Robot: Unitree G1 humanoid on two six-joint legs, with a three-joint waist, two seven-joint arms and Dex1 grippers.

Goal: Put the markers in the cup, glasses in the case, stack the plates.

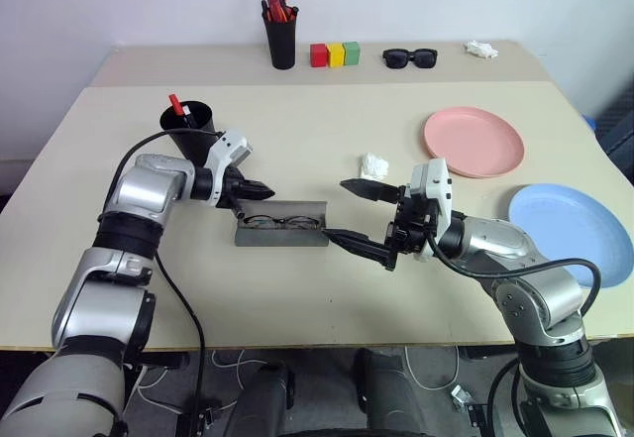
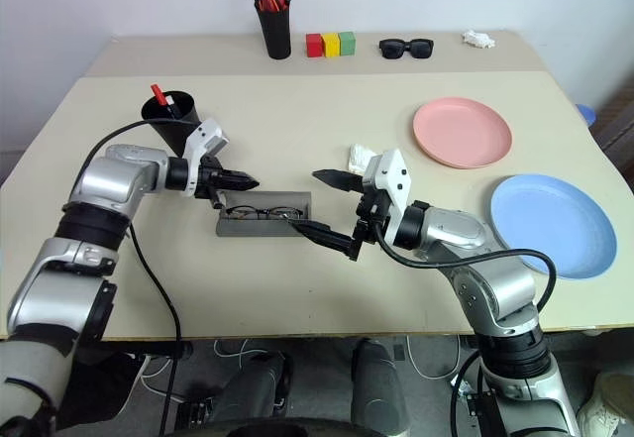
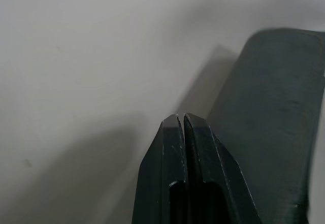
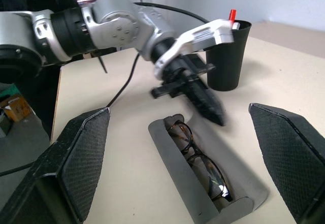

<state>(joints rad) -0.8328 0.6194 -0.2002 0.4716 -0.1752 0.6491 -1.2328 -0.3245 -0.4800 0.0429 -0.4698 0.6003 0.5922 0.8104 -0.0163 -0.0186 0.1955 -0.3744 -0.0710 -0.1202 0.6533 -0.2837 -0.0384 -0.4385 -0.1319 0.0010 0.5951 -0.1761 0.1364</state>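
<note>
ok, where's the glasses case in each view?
Left eye: glasses case left of centre, between both tools.
Right eye: case left of centre.
Left wrist: dark slab at the right edge, probably the case; cannot tell.
Right wrist: case lower centre, open, glasses inside.
Shared landmark: black cup.

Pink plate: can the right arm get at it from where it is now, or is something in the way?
Probably yes. The pink plate lies bare on the table's right side, with nothing on it. The right gripper is open and empty beside the case; only a small white crumpled scrap lies nearby, off the direct path.
</note>
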